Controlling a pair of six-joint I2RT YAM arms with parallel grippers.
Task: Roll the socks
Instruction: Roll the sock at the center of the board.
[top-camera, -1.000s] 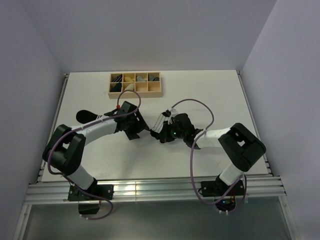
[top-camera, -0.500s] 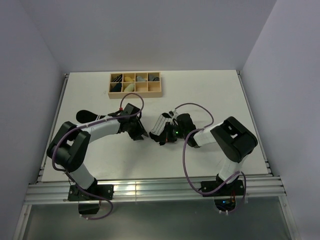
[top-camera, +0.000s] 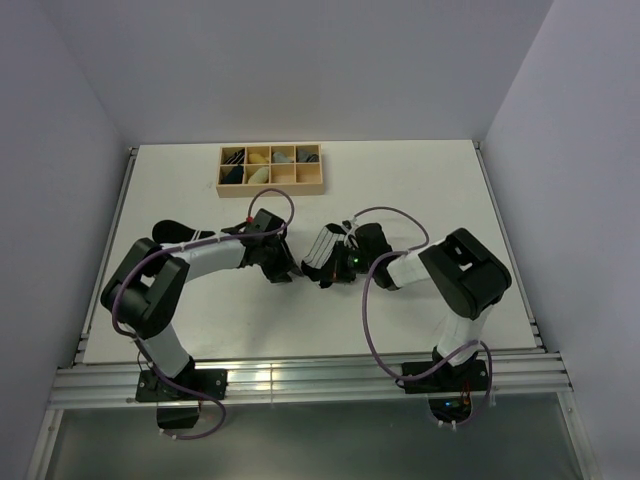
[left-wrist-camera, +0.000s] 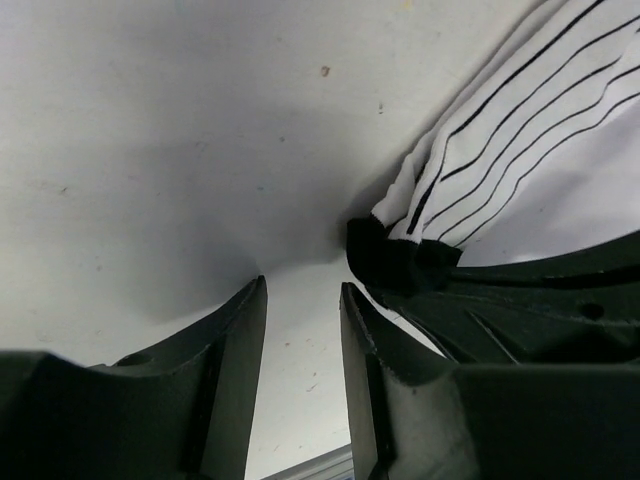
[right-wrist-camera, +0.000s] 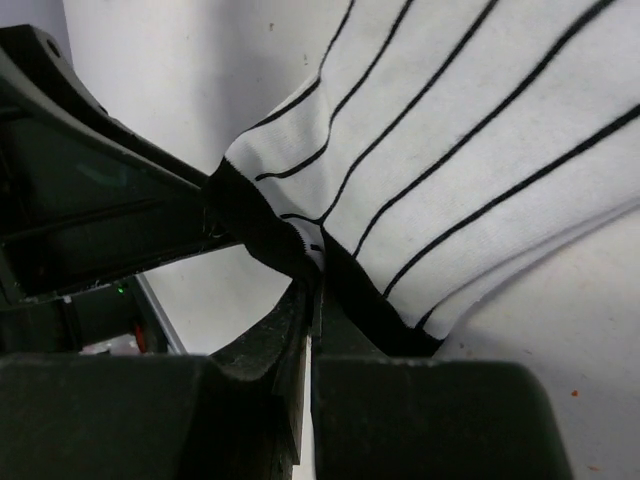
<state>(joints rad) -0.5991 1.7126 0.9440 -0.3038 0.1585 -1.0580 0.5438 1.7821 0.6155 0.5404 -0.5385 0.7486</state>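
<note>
The white sock with thin black stripes lies bunched at mid table, and it also shows in the right wrist view. My right gripper is shut on its black edge. My left gripper sits just left of that sock, low over the table. Its jaws stand a little apart with only bare table between them. The sock's black end lies just right of my left fingers. The black sock lies at the left, partly hidden by my left arm.
A wooden compartment tray holding several sock rolls stands at the back of the table. My two grippers are close together at mid table. The right gripper's dark body fills the lower right of the left wrist view.
My right gripper has moved down with the striped sock, bunching it up. My left gripper has shifted right, closer to the sock.
</note>
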